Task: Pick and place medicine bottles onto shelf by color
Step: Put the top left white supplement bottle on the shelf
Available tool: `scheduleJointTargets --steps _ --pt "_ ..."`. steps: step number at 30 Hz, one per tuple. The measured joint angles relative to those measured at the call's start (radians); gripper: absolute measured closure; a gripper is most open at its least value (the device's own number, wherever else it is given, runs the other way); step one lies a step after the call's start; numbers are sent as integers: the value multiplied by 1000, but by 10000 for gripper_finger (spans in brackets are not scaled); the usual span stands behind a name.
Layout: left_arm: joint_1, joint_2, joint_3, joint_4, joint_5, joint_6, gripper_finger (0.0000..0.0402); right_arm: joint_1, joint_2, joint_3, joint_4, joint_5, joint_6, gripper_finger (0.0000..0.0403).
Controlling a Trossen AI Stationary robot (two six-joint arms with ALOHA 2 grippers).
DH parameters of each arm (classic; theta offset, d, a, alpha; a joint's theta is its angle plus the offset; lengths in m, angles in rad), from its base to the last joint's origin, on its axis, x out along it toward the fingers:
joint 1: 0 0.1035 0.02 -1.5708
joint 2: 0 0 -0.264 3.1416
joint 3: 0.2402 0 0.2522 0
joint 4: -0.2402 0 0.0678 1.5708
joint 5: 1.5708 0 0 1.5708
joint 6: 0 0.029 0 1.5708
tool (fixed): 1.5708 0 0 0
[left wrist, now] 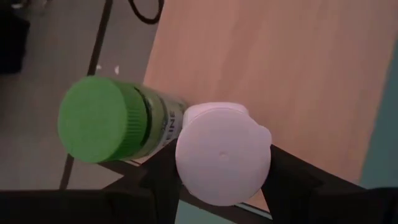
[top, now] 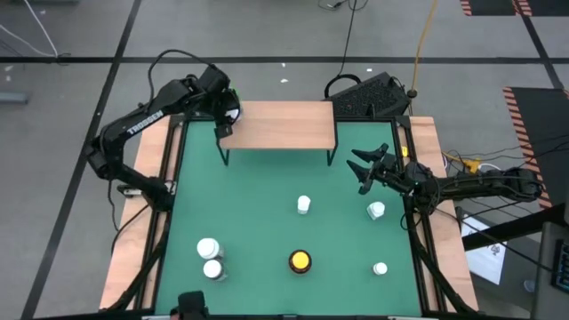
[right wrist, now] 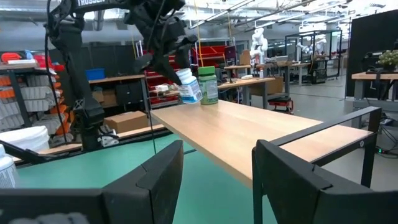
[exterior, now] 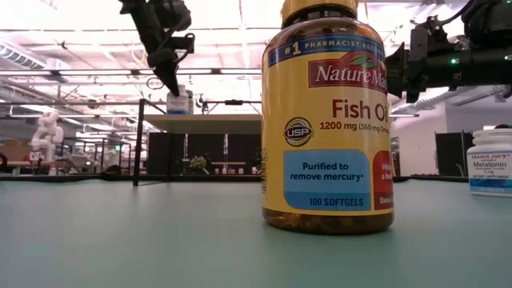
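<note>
We find the left claw (right wrist: pixel 171 53) grasping a white bottle (left wrist: pixel 222 152), slightly tilted, over the shelf's (top: pixel 277 126) left end, just beside the green-capped bottle (left wrist: pixel 106 121). The right claw (top: pixel 366 169), released, waits beyond the shelf's right end.

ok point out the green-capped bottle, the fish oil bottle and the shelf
green-capped bottle (left wrist: pixel 93 118), left wrist view, on its green cap
fish oil bottle (exterior: pixel 326 144), low view, on the yellow label's middle
shelf (top: pixel 284 124), high view, on a bare part of its wooden top
</note>
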Motion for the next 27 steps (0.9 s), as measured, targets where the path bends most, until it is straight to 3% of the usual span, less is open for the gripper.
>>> scheduleJointTargets --steps 7,27 --pt "14 18 0 -1 83 38 215 0 0 0 -1 0 0 204" --pt "14 18 0 -10 84 46 205 0 0 0 -2 0 4 204"
